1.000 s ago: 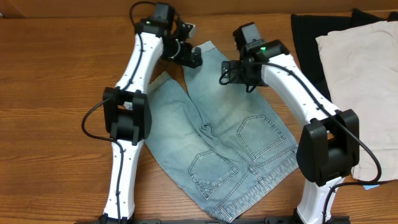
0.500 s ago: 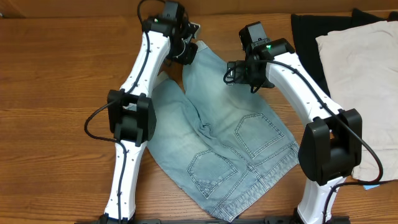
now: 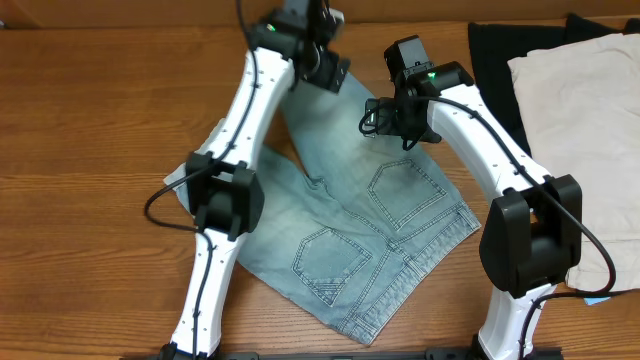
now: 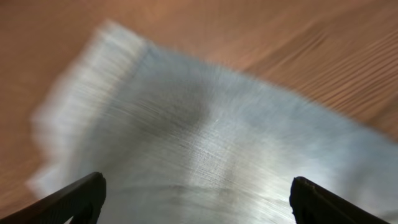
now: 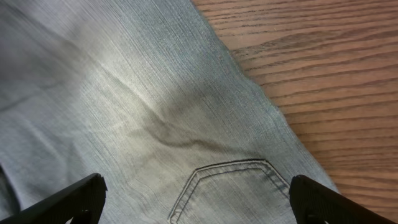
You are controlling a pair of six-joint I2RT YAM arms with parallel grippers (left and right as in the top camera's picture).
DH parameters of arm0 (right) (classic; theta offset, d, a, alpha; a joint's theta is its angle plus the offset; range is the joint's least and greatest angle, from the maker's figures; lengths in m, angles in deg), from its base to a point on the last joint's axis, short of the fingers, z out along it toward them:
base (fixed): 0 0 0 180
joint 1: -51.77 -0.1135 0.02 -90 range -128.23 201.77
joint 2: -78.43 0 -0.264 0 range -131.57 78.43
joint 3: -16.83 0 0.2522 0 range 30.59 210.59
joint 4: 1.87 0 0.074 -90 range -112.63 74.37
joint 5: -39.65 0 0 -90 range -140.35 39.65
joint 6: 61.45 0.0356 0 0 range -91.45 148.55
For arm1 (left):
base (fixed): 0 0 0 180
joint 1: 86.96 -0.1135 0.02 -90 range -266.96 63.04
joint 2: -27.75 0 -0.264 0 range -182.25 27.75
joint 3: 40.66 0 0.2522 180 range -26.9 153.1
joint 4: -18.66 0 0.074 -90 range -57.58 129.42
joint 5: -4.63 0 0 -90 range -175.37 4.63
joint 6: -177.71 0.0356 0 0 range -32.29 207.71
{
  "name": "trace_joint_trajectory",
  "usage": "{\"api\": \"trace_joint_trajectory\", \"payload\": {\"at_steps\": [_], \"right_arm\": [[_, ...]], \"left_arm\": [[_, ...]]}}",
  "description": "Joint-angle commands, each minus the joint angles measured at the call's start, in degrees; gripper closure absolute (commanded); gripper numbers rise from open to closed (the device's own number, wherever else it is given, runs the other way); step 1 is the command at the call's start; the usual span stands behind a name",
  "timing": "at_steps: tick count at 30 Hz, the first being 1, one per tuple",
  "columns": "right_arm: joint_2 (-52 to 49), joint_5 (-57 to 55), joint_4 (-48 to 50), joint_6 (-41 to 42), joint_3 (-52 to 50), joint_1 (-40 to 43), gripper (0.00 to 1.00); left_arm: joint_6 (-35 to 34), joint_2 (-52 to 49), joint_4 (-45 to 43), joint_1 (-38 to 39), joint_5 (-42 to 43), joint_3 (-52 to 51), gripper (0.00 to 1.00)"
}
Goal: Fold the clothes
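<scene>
Overhead, the faded light-blue denim shorts (image 3: pixel 370 230) lie flat, pockets up, on the brown wooden surface (image 3: pixel 80 120) between the two arms. The waistband is toward the near edge and one leg reaches toward the far side. The left gripper (image 3: pixel 333 72) hangs over the far end of that leg, jaws spread wide with nothing between them. The right gripper (image 3: pixel 385 118) hovers near it above the same leg, equally wide and empty, with a stitched back pocket (image 5: pixel 224 183) just below it in the right wrist view.

My main worry is a poor pinch. The left wrist view is smeared with blur, so it is hard to tell where the fabric's edge (image 4: pixel 74 106) sits against the fingers. Closing off-target could catch too little cloth, which would slip out mid-fold. A soft crease (image 5: pixel 161 127) above the pocket could get pressed in. The other leg runs beneath the left arm's black elbow joint (image 3: pixel 225 195), which could drag it and skew the fold. A cream-white garment (image 3: pixel 570 130) overlapping a black garment (image 3: pixel 495 60) lies near the right arm, and a wide swing might disturb them.
</scene>
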Motion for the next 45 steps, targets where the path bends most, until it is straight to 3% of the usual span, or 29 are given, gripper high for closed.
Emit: {"api": "trace_joint_trajectory", "payload": {"at_steps": [1, 6, 12, 16, 22, 30, 35, 37, 42, 45], "right_arm": [[-0.04, -0.15, 0.15, 1.75, 0.15, 0.46, 0.02], [-0.04, 0.37, -1.2, 3.69, 0.15, 2.84, 0.02], [-0.04, 0.33, -1.77, 3.65, 0.15, 3.67, 0.02], [-0.04, 0.33, -0.76, 3.65, 0.11, 3.67, 0.02], [-0.07, 0.33, -0.04, 3.65, 0.11, 3.67, 0.02], [-0.07, 0.35, 0.09, 3.67, 0.11, 3.67, 0.02], [-0.07, 0.35, 0.0, 3.67, 0.11, 3.67, 0.02], [-0.07, 0.35, -0.04, 3.67, 0.11, 3.67, 0.02], [-0.07, 0.55, -0.5, 3.69, 0.11, 3.67, 0.02], [-0.07, 1.97, -0.81, 3.67, 0.11, 3.67, 0.02]], "left_arm": [[-0.13, -1.62, 0.11, 1.18, -1.22, 0.33, 0.03], [-1.44, -1.57, 2.51, 0.76, -4.57, 0.37, 0.0], [-6.4, -1.53, 8.0, -5.9, -5.57, 0.48, 0.01], [-6.45, -1.62, 9.84, -10.58, -3.72, 0.44, 0.06], [-6.82, -1.66, 12.85, -11.63, -0.87, -0.2, 0.23], [-8.22, -1.66, 10.54, -7.82, 4.92, -4.57, 0.22], [-12.28, -1.68, 8.92, -7.56, 7.48, -9.29, 0.29], [-12.41, -1.66, 8.07, -7.65, 8.74, -9.31, 0.41], [-12.2, -1.25, 9.49, -8.46, 6.34, -8.98, 0.96], [-12.17, -0.83, 16.11, -10.73, 1.55, -5.35, 0.96]]}}
